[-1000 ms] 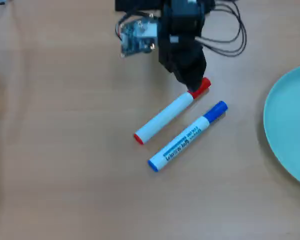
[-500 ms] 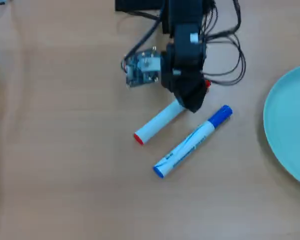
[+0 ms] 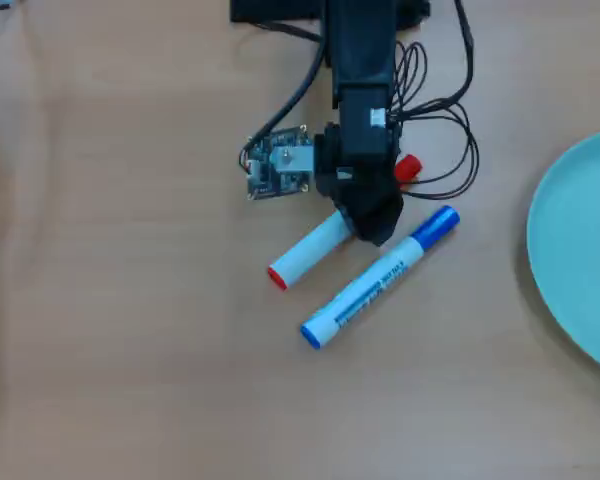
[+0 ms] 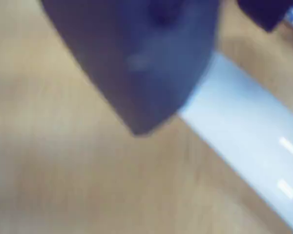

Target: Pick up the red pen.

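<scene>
overhead view: a pale teal plate [image 3: 580, 260] sits at the right edge of the wooden table [image 3: 130, 350], partly cut off by the frame, and the part that shows carries nothing. the red pen [image 3: 310, 250] lies slanted on the table near the middle, its red end plug at the lower left and its white barrel running up to the right under the black gripper [image 3: 372, 228]. a bit of red cap pokes out on the far side of the gripper, beside the black cables [image 3: 450, 130]. the gripper sits right over the upper part of the pen's barrel, but from above its body hides the fingertips, so i cannot tell whether the fingers are spread, closed, or clamped on the pen. the blue pen [image 3: 380, 277] lies just beside the red one, roughly parallel, blue cap at the upper right, not touching it. a small circuit board [image 3: 278, 163] hangs at the gripper's left side.

the wrist view is very blurred: one dark finger [image 4: 136, 63] fills the upper middle, with the white barrel [image 4: 249, 141] slanting just beside its tip.
</scene>
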Robot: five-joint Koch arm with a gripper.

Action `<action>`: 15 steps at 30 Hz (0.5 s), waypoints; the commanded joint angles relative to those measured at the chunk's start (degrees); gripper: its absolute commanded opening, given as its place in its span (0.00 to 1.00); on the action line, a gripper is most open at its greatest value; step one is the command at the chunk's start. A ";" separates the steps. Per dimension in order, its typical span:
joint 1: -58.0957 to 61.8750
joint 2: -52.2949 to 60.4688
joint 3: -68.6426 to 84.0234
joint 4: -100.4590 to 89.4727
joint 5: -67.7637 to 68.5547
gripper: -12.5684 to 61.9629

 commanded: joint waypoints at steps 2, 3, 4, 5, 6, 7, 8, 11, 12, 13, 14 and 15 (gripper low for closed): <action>0.44 0.44 1.49 -5.27 1.05 0.59; 0.44 0.44 2.55 -6.68 1.05 0.59; 0.44 0.44 3.43 -7.65 1.05 0.58; 0.44 0.44 4.13 -8.53 1.05 0.58; 0.44 0.44 4.57 -8.88 1.05 0.58; 0.53 0.35 4.66 -8.96 1.05 0.58; 0.62 0.35 4.75 -8.96 1.05 0.58; 0.88 0.26 5.45 -8.96 1.05 0.58; 0.97 0.26 5.80 -8.96 1.05 0.58; 0.97 0.35 6.24 -8.96 1.05 0.57; 1.05 0.35 6.68 -8.96 1.05 0.57; 1.23 0.44 7.12 -8.96 1.05 0.55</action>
